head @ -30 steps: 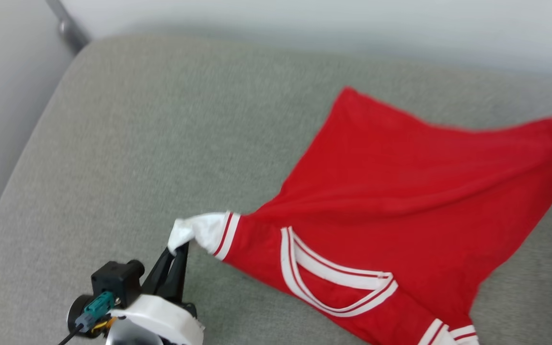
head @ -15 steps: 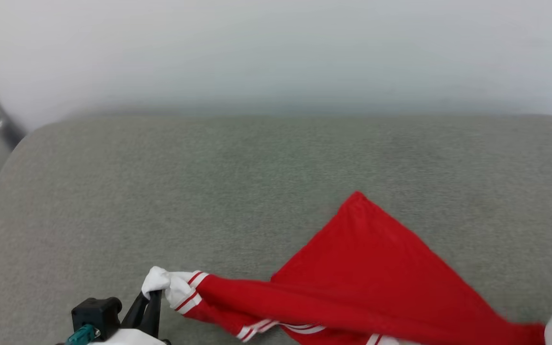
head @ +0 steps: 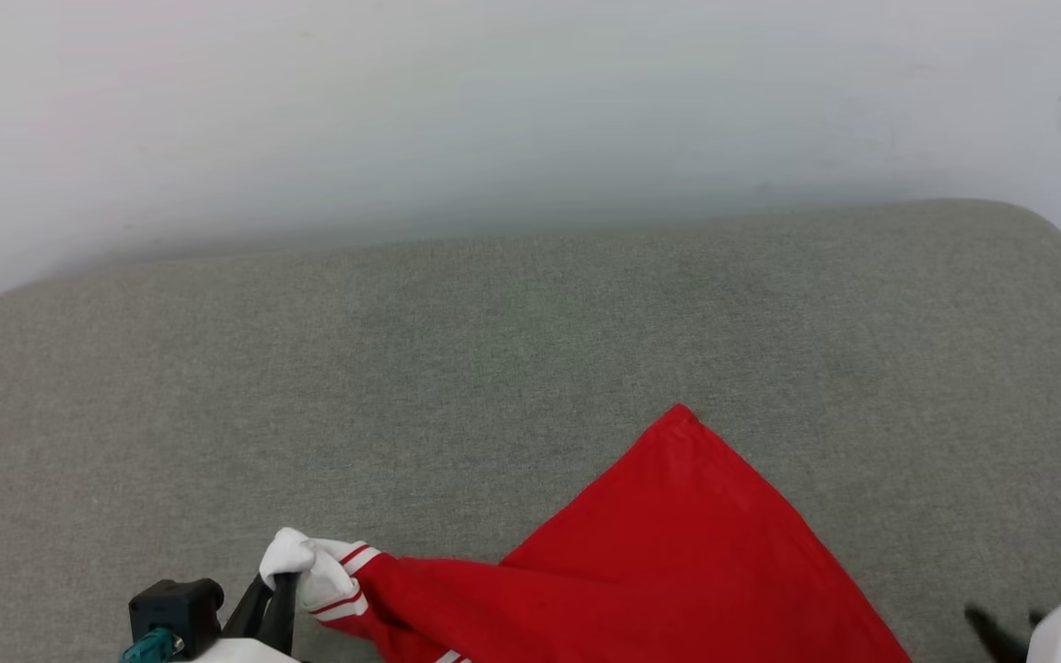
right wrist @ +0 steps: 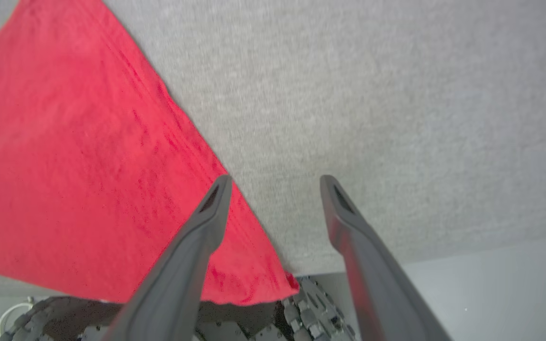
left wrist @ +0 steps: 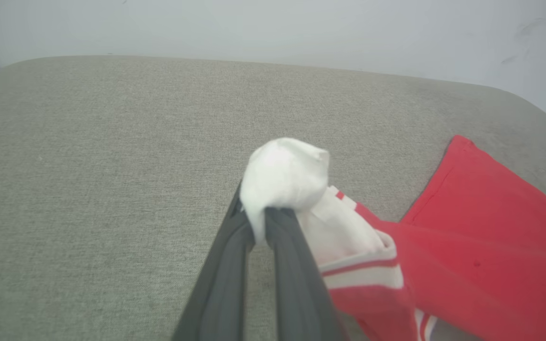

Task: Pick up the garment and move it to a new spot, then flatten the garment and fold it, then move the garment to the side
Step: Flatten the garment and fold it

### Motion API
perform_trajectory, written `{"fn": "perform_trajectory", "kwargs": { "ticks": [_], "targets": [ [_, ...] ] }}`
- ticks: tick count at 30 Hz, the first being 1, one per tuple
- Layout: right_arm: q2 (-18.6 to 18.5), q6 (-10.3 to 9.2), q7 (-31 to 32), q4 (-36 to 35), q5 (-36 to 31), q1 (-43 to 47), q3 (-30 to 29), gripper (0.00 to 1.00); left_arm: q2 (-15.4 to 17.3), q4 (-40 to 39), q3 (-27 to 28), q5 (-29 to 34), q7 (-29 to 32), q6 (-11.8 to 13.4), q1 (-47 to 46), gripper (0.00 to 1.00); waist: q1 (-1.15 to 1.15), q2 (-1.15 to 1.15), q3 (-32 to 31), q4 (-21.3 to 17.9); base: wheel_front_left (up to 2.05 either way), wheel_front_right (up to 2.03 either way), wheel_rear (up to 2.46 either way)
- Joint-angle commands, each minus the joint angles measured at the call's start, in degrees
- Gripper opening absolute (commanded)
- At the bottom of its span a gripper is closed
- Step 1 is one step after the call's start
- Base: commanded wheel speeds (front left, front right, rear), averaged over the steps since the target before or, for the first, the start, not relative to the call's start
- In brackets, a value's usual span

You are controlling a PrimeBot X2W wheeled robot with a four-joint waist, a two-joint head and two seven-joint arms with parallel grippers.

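Red garment (head: 678, 552) now free of right end effector (right wrist: 275, 182), fingers (right wrist: 206, 222) spread.

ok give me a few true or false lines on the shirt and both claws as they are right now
1. The left claw is shut on the white sleeve of the shirt. True.
2. The right claw is clamped on the red cloth. False: its fingers stand apart with nothing between them.
3. The shirt is folded into a neat square. False: it is unfolded, its red body spread out to a pointed corner.
4. Part of the shirt lies on a grey cushion. True.
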Motion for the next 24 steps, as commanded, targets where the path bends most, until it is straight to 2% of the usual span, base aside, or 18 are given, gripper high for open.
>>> {"fn": "perform_trajectory", "kwargs": {
  "ticks": [1, 6, 9, 11, 15, 21, 24],
  "targets": [
    [-0.29, -0.02, -2.48, 0.11, -0.37, -1.78, -0.04, 1.00, 0.30, -0.02, 0.00, 0.43, 0.09, 0.10, -0.37, 0.00, 0.01, 0.00, 0.33, 0.05, 0.00, 0.00, 0.00],
    [-0.06, -0.02, -15.34, 2.58, -0.17, -9.27, 1.24, 1.00, 0.41, -0.95, -0.44, 0.68, 0.19, -0.43, -2.65, 0.00, 0.01, 0.00, 2.68, 1.20, 0.00, 0.00, 0.00],
    [-0.13, -0.02, -19.19, 4.76, 0.01, -14.45, 2.44, 1.00, 0.35, -1.84, -0.89, 1.17, 0.21, -0.84, -4.71, 0.00, 0.01, 0.00, 4.99, 2.33, 0.00, 0.00, 0.00],
    [-0.22, -0.02, -19.61, 6.52, 0.55, -17.85, 3.58, 1.00, 0.17, -2.28, -1.47, 1.45, 0.27, -1.44, -6.34, 0.00, 0.01, 0.00, 6.76, 3.52, 0.00, 0.00, 0.00],
    [-1.90, -0.02, -15.17, 8.59, 1.71, -24.85, 6.38, 1.00, -0.32, -2.96, -2.74, 2.13, 0.12, -2.63, -10.36, 0.00, 0.01, 0.00, 10.83, 6.17, 0.00, 0.00, 0.00],
    [-3.60, -0.02, 0.70, 9.47, 2.60, -32.80, 11.55, 1.00, -1.40, -2.89, -4.09, 2.63, -1.05, -3.98, -13.92, 0.00, 0.01, 0.00, 15.03, 9.11, 0.00, 0.00, 0.00],
    [-3.31, -0.02, 8.69, 9.65, 3.32, -35.03, 13.91, 1.00, -1.95, -2.11, -4.51, 2.61, -1.65, -4.51, -15.14, 0.00, 0.01, 0.00, 16.47, 10.19, 0.00, 0.00, 0.00]
  ]
}}
